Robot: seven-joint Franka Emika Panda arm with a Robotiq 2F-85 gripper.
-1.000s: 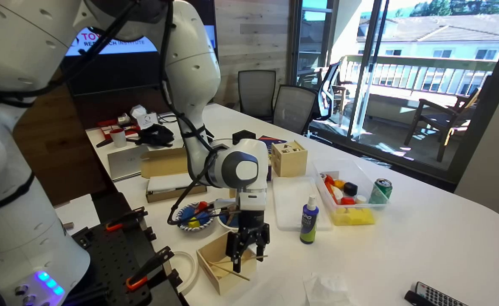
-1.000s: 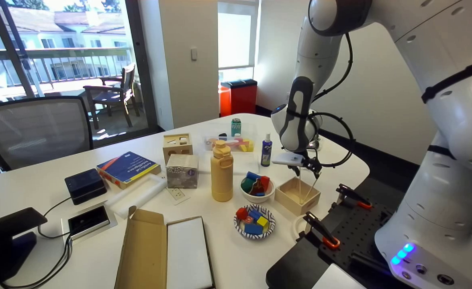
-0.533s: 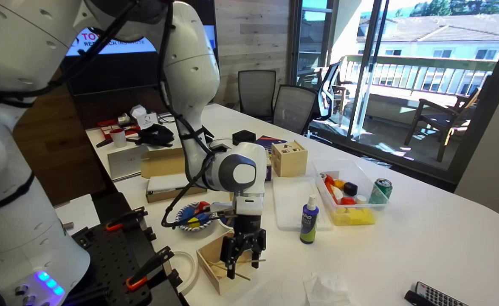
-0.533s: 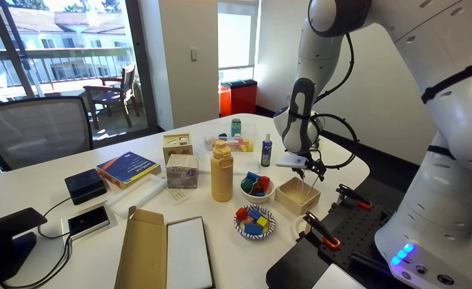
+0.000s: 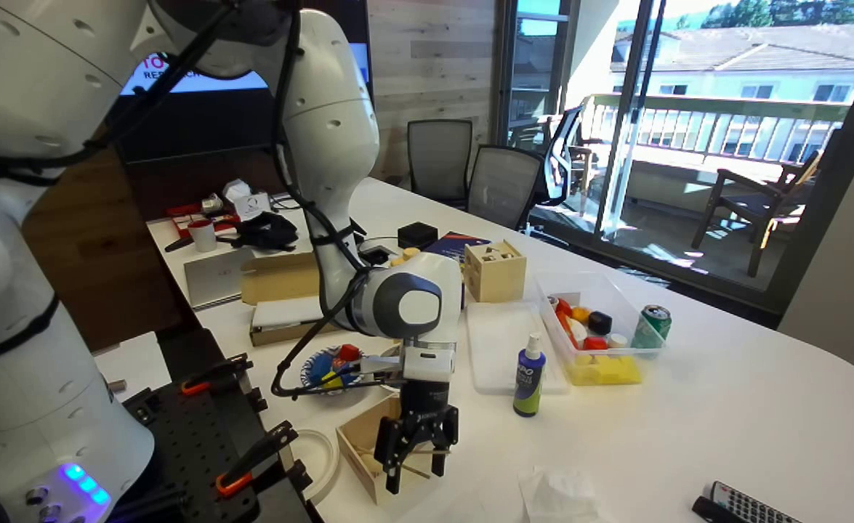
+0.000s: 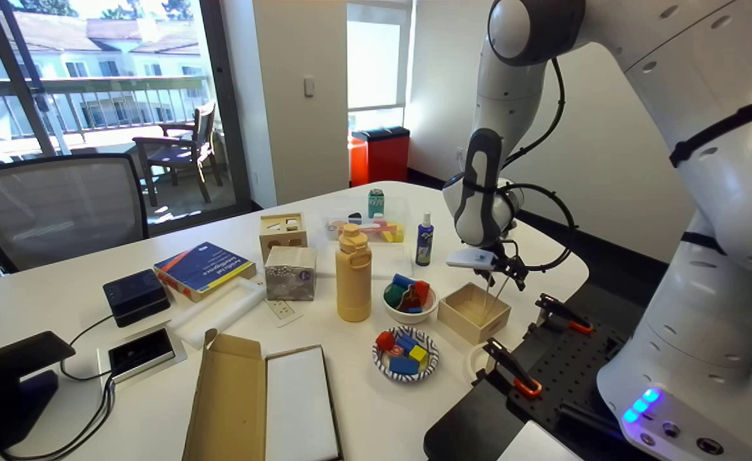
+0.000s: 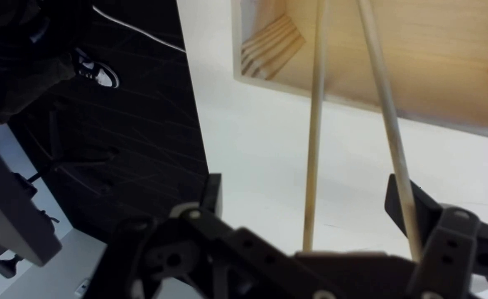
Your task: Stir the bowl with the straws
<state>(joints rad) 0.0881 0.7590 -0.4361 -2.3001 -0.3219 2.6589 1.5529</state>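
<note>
Two thin wooden straws lean in an open wooden box (image 6: 462, 328); one straw (image 7: 313, 166) and the other straw (image 7: 389, 116) reach past the box edge in the wrist view. My gripper (image 7: 312, 199) is open above the box; it also shows in both exterior views (image 5: 416, 472) (image 6: 505, 282). One straw stands between the fingers; the other crosses the right fingertip, contact unclear. A white bowl (image 6: 414, 317) holds blue, green and red blocks. A blue-white patterned bowl (image 6: 408, 377) holds red, blue and yellow blocks. No bowl with mostly orange-red contents shows clearly.
A spray bottle (image 5: 528, 381) stands beyond the box. A yellow bottle (image 6: 354, 285) stands behind the bowls. A clear bin (image 5: 619, 290), a shape-sorter box (image 5: 498, 274) and a can (image 5: 652, 327) stand farther off. Black clamps (image 6: 510, 368) and a white ring (image 5: 332, 465) are near the base.
My open gripper has moved slightly lower and a little towards the robot base over the box. The free end of one straw has shifted slightly with it.
</note>
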